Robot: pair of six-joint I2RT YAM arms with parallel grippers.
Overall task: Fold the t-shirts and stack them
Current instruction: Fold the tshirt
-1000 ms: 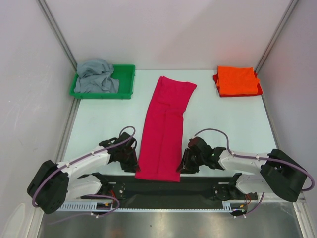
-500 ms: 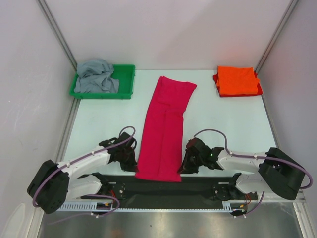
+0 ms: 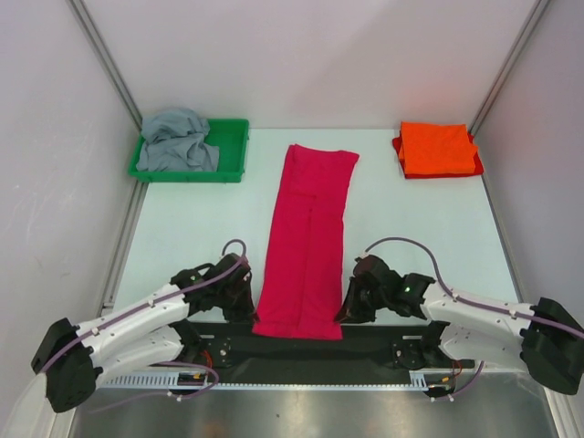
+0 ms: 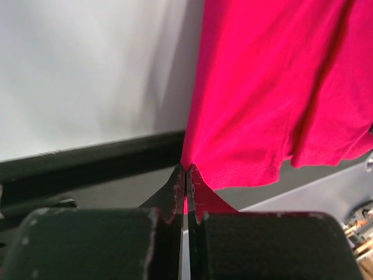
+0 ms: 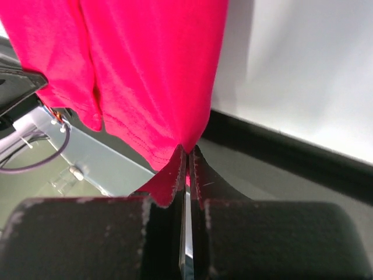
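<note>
The crimson-pink t-shirt lies as a long narrow strip down the middle of the table, its near hem over the black front edge. My left gripper is shut on the shirt's near left corner. My right gripper is shut on the near right corner. The orange t-shirt lies folded at the back right. The grey t-shirt is crumpled in the green tray at the back left.
White walls close in on both sides and the back. A black strip runs along the table's front edge by the arm bases. Bare table lies either side of the pink strip.
Both grippers have drawn back toward the front edge with the pink shirt's near corners. The shirt is pulled straighter and its far end has slid nearer.
</note>
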